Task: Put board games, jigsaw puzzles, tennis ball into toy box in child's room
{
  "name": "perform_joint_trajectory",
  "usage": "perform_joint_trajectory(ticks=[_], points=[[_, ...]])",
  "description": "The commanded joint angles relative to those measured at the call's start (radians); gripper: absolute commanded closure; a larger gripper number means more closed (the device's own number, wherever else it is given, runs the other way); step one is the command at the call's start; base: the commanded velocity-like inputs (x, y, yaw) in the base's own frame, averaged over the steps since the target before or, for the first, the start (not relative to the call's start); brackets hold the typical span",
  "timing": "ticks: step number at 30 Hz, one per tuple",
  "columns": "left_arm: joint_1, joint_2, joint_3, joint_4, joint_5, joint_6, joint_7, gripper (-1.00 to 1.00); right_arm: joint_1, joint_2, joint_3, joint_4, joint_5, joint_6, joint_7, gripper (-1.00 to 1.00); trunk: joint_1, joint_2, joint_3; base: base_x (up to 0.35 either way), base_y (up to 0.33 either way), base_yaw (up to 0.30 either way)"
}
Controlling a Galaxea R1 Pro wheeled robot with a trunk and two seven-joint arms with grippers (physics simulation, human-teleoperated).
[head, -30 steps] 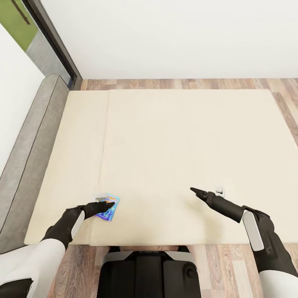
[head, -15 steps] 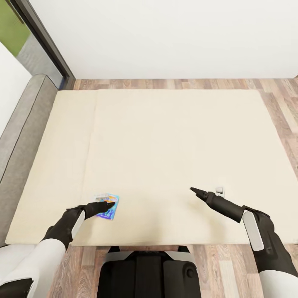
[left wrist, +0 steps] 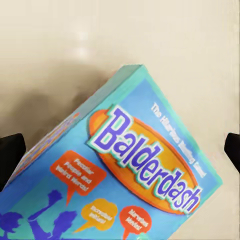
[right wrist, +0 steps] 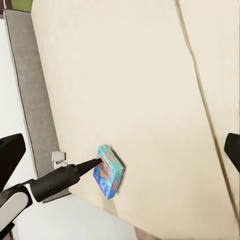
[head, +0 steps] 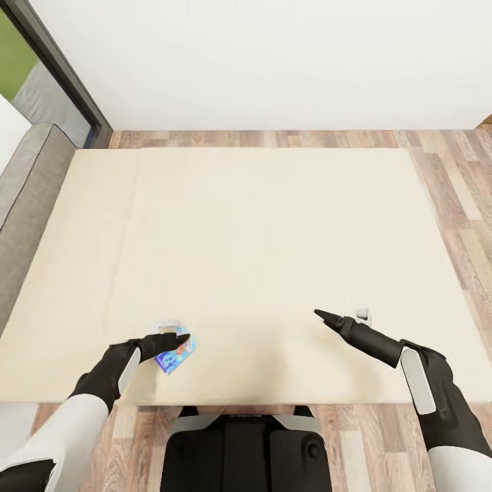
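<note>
The left gripper [head: 183,336] is open over the blue Balderdash board game [head: 176,349], lying askew by the near edge of the bed [head: 273,225]. The right gripper [head: 321,314] hovers well apart over the mattress, its fingers spread wide with nothing between them. Beyond lie the grey headboard [head: 27,198], wood-plank floor [head: 287,139] and white wall [head: 273,61].

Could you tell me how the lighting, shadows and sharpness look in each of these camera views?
Head view: even, flat light, a faint shadow under the small blue board game box beside the left gripper. Left wrist view: the box lettering is sharp, and a soft dark shadow falls on the beige mattress beside it. Right wrist view: a soft shadow lies beside the box, no glare.
</note>
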Motion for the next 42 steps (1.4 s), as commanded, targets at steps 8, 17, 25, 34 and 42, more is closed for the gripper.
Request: perform_joint_trajectory(ticks=[8, 17, 25, 34, 42], points=[[0.0, -0.001, 0.005, -0.002, 0.004, 0.01, -0.006, -1.0, -0.001, 0.0, -0.001, 0.0, 0.0, 0.005, 0.003, -1.0, 0.001, -0.002, -0.001, 0.0, -0.302, 0.0], [0.0, 0.0, 0.005, -0.002, 0.004, 0.009, -0.006, -1.0, -0.001, 0.0, -0.001, 0.002, 0.0, 0.005, 0.002, -1.0, 0.001, -0.002, -0.001, 0.0, -0.167, 0.0], [0.0, 0.007, 0.009, -0.002, 0.004, 0.01, -0.005, -1.0, -0.001, 0.0, -0.001, 0.002, 0.0, 0.004, 0.002, -1.0, 0.001, -0.002, -0.001, 0.0, -0.012, 0.0], [-0.001, 0.027, 0.015, -0.007, 0.006, 0.017, -0.004, -1.0, -0.001, 0.0, 0.0, 0.002, 0.0, 0.003, 0.002, -1.0, 0.001, -0.002, -0.001, 0.0, 0.0, 0.0], [-0.002, 0.077, 0.019, -0.031, 0.017, 0.032, -0.008, -1.0, -0.001, 0.0, 0.0, 0.002, 0.0, 0.003, 0.002, -1.0, 0.001, -0.002, -0.001, 0.0, 0.0, 0.0]])
